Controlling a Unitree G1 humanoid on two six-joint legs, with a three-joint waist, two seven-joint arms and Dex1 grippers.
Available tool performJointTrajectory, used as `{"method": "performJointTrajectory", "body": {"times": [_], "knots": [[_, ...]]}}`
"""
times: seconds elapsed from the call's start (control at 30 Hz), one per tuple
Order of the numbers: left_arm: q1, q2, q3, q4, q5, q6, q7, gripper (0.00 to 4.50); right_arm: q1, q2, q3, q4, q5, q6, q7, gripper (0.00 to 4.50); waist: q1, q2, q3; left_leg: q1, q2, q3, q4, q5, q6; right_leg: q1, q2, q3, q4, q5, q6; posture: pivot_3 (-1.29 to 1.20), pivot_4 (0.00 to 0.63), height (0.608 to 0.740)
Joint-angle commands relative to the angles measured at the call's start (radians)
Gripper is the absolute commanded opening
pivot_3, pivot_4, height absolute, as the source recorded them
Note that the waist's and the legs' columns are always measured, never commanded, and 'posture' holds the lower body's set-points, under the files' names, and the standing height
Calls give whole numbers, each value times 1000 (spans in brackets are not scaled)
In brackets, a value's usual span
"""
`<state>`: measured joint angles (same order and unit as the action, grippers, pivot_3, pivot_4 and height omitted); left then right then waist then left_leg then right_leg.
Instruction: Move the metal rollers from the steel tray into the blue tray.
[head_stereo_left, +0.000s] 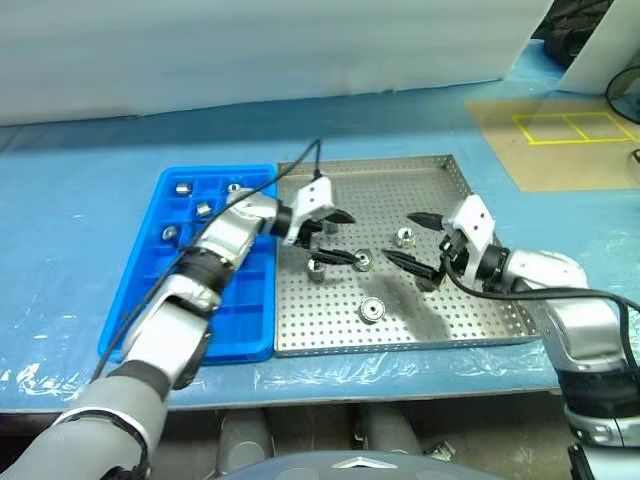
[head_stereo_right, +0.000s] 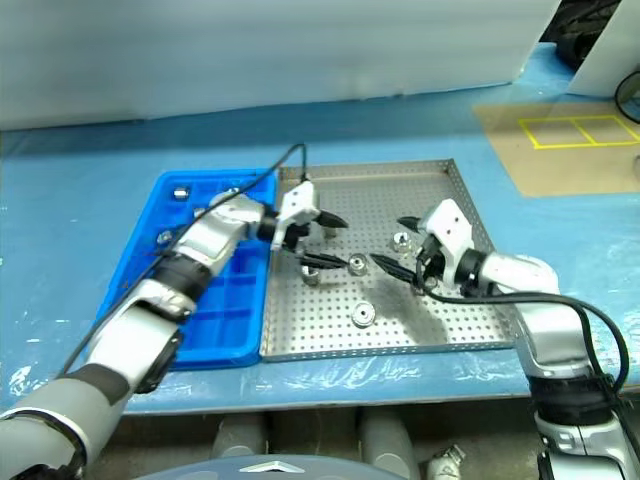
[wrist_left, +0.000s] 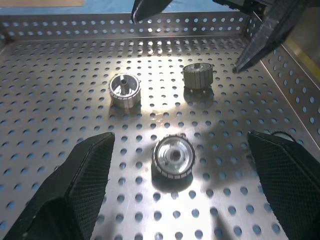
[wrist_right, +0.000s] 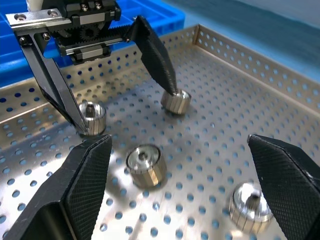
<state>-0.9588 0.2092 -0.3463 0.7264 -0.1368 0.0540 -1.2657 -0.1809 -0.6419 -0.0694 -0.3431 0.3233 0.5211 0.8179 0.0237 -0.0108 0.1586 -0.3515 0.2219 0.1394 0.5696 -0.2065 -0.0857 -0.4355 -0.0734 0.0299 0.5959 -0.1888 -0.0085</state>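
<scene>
Nearest me, one of the metal rollers (head_stereo_left: 372, 309) lies alone toward the near rim of the steel tray (head_stereo_left: 455, 330); five more sit mid-tray: one (head_stereo_left: 317, 267) by the left claw's lower fingertip, one (head_stereo_left: 361, 260) by its upper fingertip, one between the two claws, two (head_stereo_left: 405, 238) just beside the right claw; the blue tray (head_stereo_left: 245, 335) touches the steel tray's left edge on the blue surface (head_stereo_left: 80, 200) and holds at least four rollers in its far compartments; my left arm covers part of it, so I cannot count the rest; left claw (head_stereo_left: 333, 236) gapes wide, empty; right claw (head_stereo_left: 412, 240) likewise wide, holding nothing.
</scene>
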Motion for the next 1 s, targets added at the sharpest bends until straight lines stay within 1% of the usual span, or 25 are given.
{"method": "performJointTrajectory", "body": {"times": [0.03, 0.17, 0.37, 0.5, 0.73, 1.0], "knots": [[-57, -44, -12, 104, 50, -89, -20, 4480, 50, 11, -35, -112, 32, 29, -52, 4465, -15, 0, 0, 0, 0, 0, 0, 0, 0, 0, 0, 0, -1, 0, 0, -361, 150, 740], [-69, -67, -42, 212, 129, -176, -28, 4480, 109, 16, -58, -175, 45, 55, -100, 4465, -42, 0, 0, 0, 0, 0, -2, 0, 0, 0, 1, 1, -5, 2, 2, -410, 150, 740], [-56, -35, -38, 252, 175, -259, -86, 4480, 166, 13, -81, -224, 56, 71, -144, 4465, -43, 0, 0, -1, 0, 3, -1, -2, 4, 0, 0, 2, -8, 3, 3, -439, 150, 740], [-47, -23, -31, 274, 195, -264, -74, 4480, 185, 16, -74, -236, 55, 69, -162, 4465, -44, 0, 0, 0, 0, 6, -1, -4, 6, 0, 0, 2, -9, 2, 3, -447, 150, 740], [-22, -79, -31, 278, 213, -224, -44, 4480, 200, 12, -73, -237, 54, 63, -180, 4465, -43, 0, 0, 0, 0, 8, 0, -5, 9, 2, -1, 2, -11, 2, 3, -457, 150, 740], [9, -87, -37, 268, 242, -234, -9, 4480, 216, 15, -66, -247, 53, 61, -196, 4465, -45, 1, 0, 1, 0, 8, 1, -6, 10, 4, -1, 2, -11, 2, 3, -462, 150, 740]]}}
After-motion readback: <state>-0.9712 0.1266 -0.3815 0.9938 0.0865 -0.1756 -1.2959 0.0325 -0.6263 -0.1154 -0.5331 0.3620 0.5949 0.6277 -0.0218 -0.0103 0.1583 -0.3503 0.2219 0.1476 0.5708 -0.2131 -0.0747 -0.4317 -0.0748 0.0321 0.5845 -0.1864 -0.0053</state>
